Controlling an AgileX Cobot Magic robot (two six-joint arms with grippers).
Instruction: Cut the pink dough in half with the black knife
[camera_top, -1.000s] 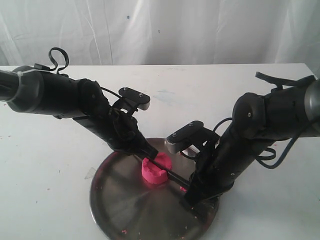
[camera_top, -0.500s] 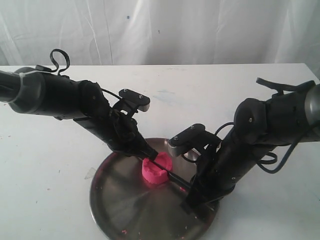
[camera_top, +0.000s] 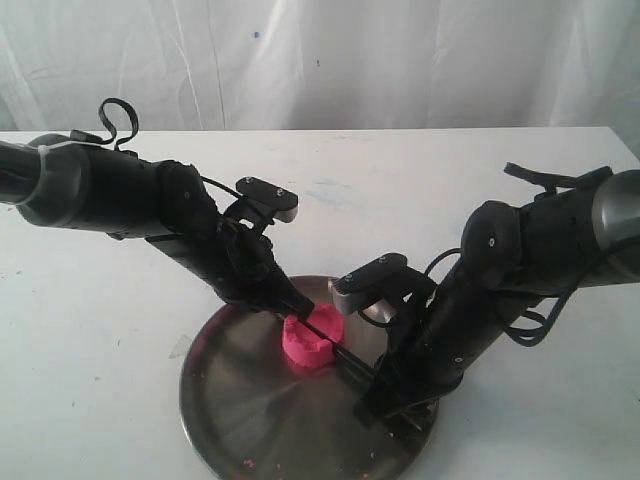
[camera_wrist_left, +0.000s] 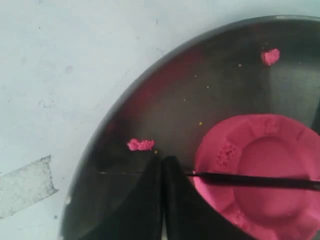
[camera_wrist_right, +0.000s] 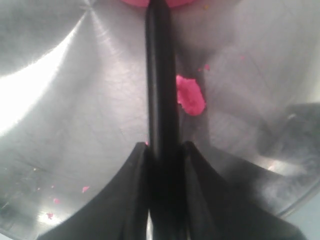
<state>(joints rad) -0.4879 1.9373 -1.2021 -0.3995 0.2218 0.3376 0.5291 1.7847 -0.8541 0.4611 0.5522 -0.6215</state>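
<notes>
We see the left arm (camera_top: 110, 190) at ten o'clock and the right arm (camera_top: 545, 245) at three o'clock as thick, rounded, matte-black tubes, each trailing loose black cables (camera_top: 118, 112) and carrying a black-and-silver camera block (camera_top: 268, 198) dotted with small screws. A pale tie (camera_top: 40, 150) rings the left arm's shell. We find the left gripper (camera_wrist_left: 162, 162) and right gripper (camera_wrist_right: 162, 150) ending in plain black tapered fingers (camera_wrist_left: 145, 200).

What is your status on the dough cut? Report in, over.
Left claw shut, resting on the black knife tip, right claw shut on handle. Blade across the pink dough, not yet cut through. Loose pink crumb beside handle.
</notes>
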